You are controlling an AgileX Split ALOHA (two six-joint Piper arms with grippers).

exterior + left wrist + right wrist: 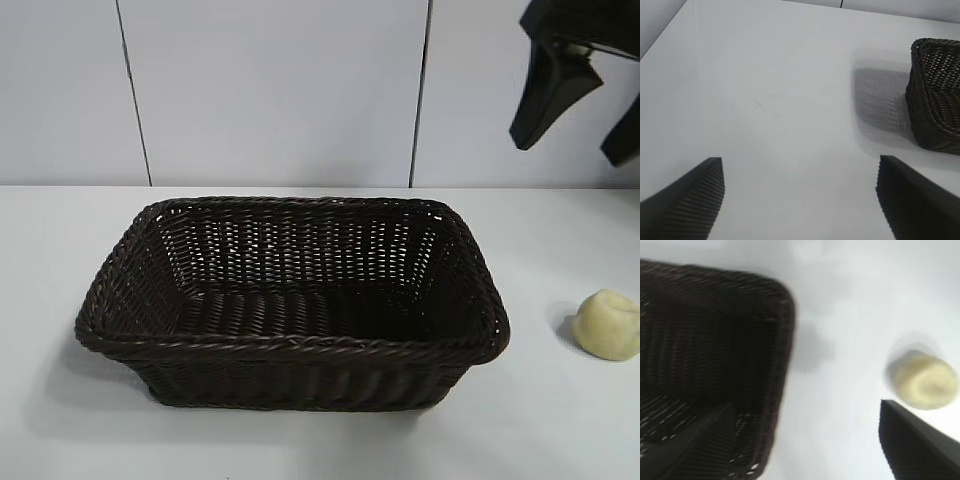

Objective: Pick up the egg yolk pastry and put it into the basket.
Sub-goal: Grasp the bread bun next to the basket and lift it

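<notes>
Hanging at the upper right of the frame with fingers apart, the right end effector is hovering open near the egg yolk pastry on the white table

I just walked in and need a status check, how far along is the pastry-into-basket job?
Nothing is finished: the egg yolk pastry sits on the white table right of the wicker basket, which holds nothing. In hand: the right gripper hangs open above the pastry, grasping nothing. The left gripper is open, idle. Left: grasp, lift, drop in.
</notes>
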